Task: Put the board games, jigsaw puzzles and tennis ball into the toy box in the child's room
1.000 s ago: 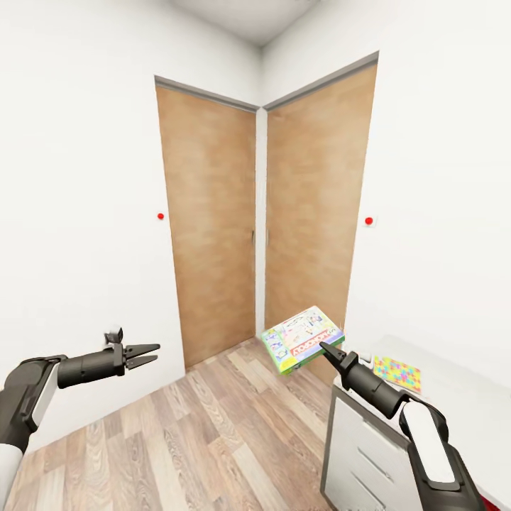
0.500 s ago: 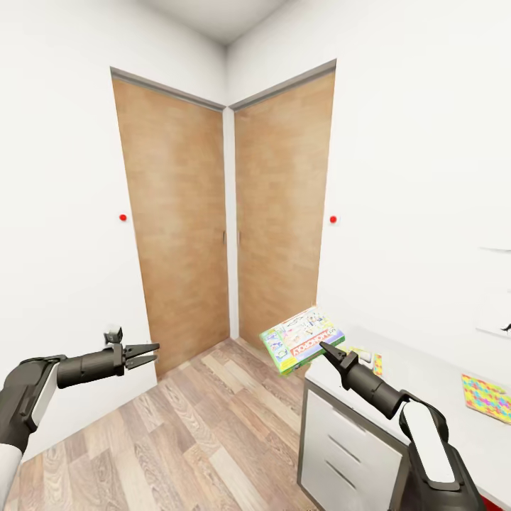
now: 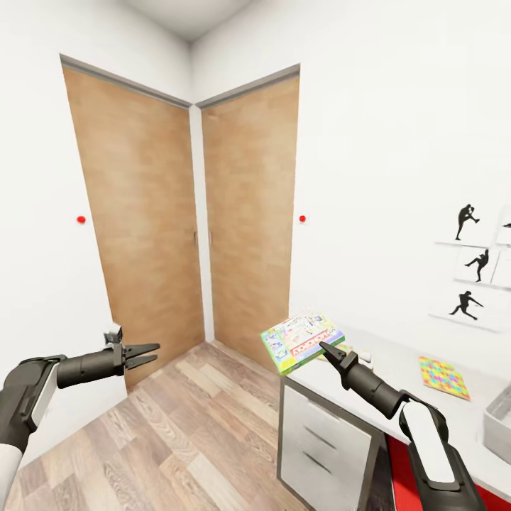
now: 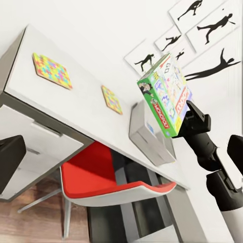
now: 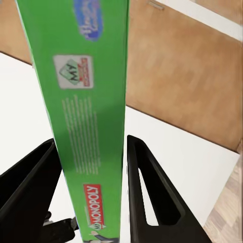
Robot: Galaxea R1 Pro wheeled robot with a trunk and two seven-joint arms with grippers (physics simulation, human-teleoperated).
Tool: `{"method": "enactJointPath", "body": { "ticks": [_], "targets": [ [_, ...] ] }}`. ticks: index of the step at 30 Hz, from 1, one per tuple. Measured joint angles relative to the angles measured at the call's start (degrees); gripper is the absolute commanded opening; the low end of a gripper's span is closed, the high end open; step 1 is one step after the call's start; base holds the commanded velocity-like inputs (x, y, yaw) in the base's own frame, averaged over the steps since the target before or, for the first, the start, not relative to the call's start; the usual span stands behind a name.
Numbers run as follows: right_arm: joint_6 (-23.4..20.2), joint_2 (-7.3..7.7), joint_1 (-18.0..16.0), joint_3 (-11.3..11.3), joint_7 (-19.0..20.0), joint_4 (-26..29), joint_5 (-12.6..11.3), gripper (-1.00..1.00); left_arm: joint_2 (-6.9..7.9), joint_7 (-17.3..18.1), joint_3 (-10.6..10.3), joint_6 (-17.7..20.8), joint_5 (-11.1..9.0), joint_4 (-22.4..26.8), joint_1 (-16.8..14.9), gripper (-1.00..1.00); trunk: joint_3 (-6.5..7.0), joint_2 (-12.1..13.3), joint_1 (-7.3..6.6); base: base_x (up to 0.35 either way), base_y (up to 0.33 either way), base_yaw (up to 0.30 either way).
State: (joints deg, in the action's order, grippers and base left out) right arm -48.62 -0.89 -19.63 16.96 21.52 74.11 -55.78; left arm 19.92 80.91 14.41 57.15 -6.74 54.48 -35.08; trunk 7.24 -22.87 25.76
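My right gripper (image 3: 323,345) is shut on the edge of a white-green board game (image 3: 301,341) with a red logo, held tilted in the air just off the table's (image 3: 397,369) near end. In the right wrist view the green box edge (image 5: 86,101) stands between both fingers (image 5: 147,187). My left gripper (image 3: 145,353) hangs open and empty over the floor at the left. Two jigsaw puzzles (image 4: 52,70) (image 4: 111,99) lie flat on the white tabletop; one jigsaw puzzle (image 3: 443,376) lies right of my right arm. The grey toy box (image 4: 147,134) (image 3: 500,419) stands further along the table. The tennis ball and the bed are out of view.
Two wooden doors (image 3: 248,213) meet in the corner ahead, over wood flooring (image 3: 177,440). White drawers (image 3: 319,443) front the table's end, and a red chair (image 4: 111,174) is tucked under it. Silhouette pictures (image 3: 468,262) hang on the right wall.
The camera has swung to the right: the doors sit further left in the picture, and more of the table, the wall pictures and the toy box have come in. Both arms hold their poses.
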Motion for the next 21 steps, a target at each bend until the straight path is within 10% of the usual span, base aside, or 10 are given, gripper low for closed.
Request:
{"method": "enactJointPath", "body": {
  "ticks": [21],
  "targets": [
    [0.02, 0.0, 0.0, -0.01, 0.0, 0.0, 0.12, -1.0, 0.17, 0.26, 0.44, 0.25, -0.45, 0.0, 0.0, 1.0, 0.0, 0.0, 0.0, 0.0, 0.0, -0.282]
  ]
}}
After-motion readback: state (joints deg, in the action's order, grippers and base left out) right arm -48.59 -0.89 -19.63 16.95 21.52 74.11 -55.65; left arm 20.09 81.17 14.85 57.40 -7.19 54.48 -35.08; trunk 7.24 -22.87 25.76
